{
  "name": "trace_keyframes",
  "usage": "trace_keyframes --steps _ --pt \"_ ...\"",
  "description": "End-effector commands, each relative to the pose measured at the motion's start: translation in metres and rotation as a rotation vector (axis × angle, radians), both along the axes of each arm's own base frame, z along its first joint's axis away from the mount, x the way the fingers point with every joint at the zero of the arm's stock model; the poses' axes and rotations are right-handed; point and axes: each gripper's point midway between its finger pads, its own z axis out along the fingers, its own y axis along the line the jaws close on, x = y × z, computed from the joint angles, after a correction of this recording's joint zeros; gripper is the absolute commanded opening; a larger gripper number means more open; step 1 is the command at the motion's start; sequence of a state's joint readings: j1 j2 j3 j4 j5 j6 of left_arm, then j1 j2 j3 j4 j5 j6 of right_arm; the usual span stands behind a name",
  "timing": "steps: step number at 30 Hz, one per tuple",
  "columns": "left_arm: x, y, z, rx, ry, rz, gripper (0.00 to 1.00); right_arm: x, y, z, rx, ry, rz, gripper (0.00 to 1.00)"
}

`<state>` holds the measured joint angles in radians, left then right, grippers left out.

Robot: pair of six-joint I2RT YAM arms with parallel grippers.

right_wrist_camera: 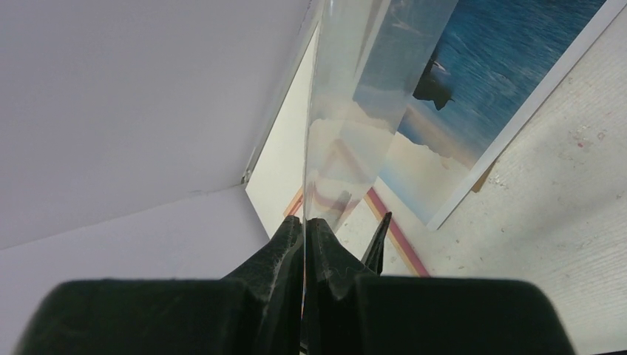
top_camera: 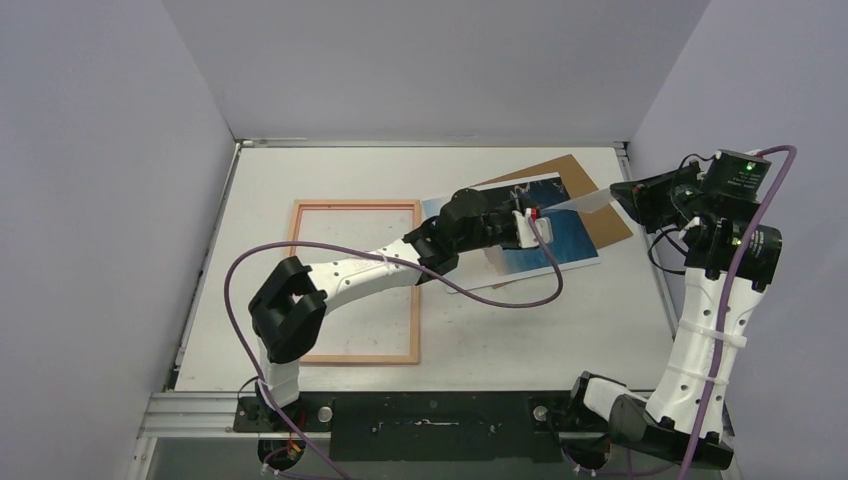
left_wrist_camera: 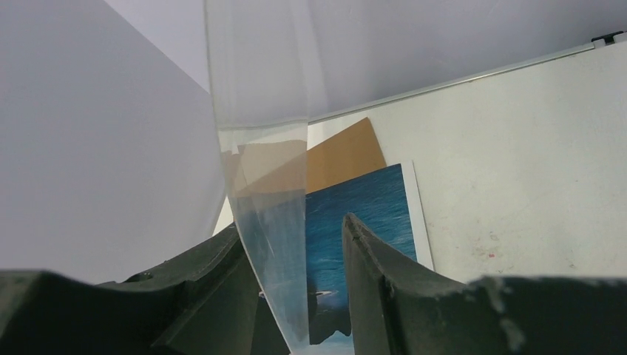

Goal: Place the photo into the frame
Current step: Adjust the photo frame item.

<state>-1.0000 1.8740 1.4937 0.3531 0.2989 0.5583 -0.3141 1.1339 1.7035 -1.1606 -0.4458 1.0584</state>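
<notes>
This is a robotics lab test cell, not a lived-in room. A white counter is boxed in on three sides by plain, bare lavender-grey walls, the sort of blank enclosure built for filming. An aluminium extrusion rail runs along the near edge, and two robot arms are bolted there: the left arm and the right arm. Purple cables loop loosely from both. A green indicator light glows on the unit at the right wrist. The only objects are a few staged props: a light wooden frame, a sea photo, a brown cardboard board and a clear sheet.
</notes>
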Motion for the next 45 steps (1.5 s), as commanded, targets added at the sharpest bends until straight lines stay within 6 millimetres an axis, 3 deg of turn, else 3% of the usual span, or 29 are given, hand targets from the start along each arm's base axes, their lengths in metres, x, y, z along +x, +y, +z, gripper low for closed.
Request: trace_keyframes --steps 1,3,6,11,18,21,28,34,40,45 --pt "0.003 -0.010 0.035 -0.090 -0.049 0.013 0.39 -0.003 0.011 0.022 0.004 -0.091 0.035 0.00" --pt "0.002 -0.010 0.034 -0.088 -0.048 0.012 0.34 -0.004 0.013 0.021 0.007 -0.088 0.039 0.00" --pt "0.002 -0.009 0.035 -0.093 -0.039 0.021 0.16 -0.006 0.014 0.016 0.014 -0.078 0.043 0.00" --pt "0.002 -0.007 0.036 -0.098 -0.029 0.039 0.02 -0.007 0.015 0.012 0.026 -0.071 0.040 0.00" --pt "0.007 0.002 0.034 -0.095 0.033 0.078 0.00 -0.001 0.015 0.022 0.033 -0.120 0.034 0.55" --pt "0.009 0.014 0.033 -0.072 0.082 0.086 0.00 0.011 0.019 0.046 0.044 -0.247 0.069 0.66" --pt "0.026 0.061 0.046 -0.062 0.249 0.080 0.00 0.031 0.028 0.098 0.071 -0.477 0.147 0.71" --pt "0.033 0.099 0.065 -0.059 0.304 0.066 0.00 0.041 0.031 0.135 -0.082 -0.684 0.235 0.72" --pt "0.041 0.138 0.092 -0.078 0.403 0.054 0.00 0.059 0.045 0.151 -0.399 -0.845 0.398 0.74" --pt "0.039 0.160 0.107 -0.071 0.421 0.021 0.00 0.074 0.064 0.145 -0.540 -0.920 0.529 0.75"
